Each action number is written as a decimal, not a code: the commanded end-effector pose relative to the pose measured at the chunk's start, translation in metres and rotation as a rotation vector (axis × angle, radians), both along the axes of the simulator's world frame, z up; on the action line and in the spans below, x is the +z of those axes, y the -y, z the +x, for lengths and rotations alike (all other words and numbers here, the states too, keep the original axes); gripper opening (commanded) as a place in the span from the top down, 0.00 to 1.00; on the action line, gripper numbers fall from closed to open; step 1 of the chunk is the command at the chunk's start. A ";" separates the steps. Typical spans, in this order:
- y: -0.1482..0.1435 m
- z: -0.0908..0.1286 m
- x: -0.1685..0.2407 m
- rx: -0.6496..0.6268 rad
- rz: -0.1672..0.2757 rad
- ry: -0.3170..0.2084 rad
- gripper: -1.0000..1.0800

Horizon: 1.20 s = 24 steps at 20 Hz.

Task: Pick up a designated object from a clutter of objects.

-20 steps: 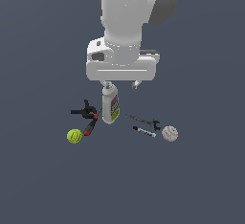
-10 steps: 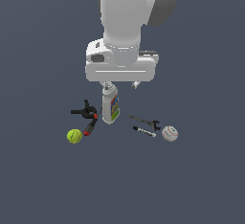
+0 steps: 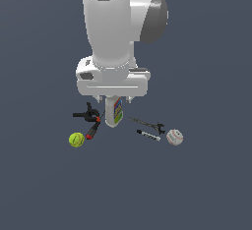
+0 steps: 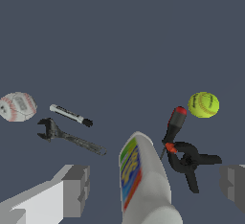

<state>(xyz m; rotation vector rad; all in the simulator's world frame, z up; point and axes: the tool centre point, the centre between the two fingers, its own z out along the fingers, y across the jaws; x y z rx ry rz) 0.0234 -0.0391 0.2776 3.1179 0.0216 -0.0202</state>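
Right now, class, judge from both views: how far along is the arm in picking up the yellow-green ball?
Done: nothing visible; the yellow-green ball lies free beside the clamp. In hand: the gripper is open and empty, its fingers either side of the white bottle. Left: reaching the ball, closing on it, lifting it.

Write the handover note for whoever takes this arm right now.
Gripper: open and empty, fingers either side of the white bottle, above the clutter.
Tennis ball: on the floor at the exterior view's left end, just beside the clamp.
Wrench, marker and baseball lie on the exterior view's right.
Done: nothing picked.
Left: move over the tennis ball, descend, grasp, lift.
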 end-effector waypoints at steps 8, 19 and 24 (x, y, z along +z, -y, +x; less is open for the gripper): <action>0.076 0.032 -0.072 -0.104 0.023 0.006 0.04; 0.165 0.040 -0.159 -0.216 0.025 0.014 0.04; 0.186 0.038 -0.179 -0.241 0.023 0.015 0.04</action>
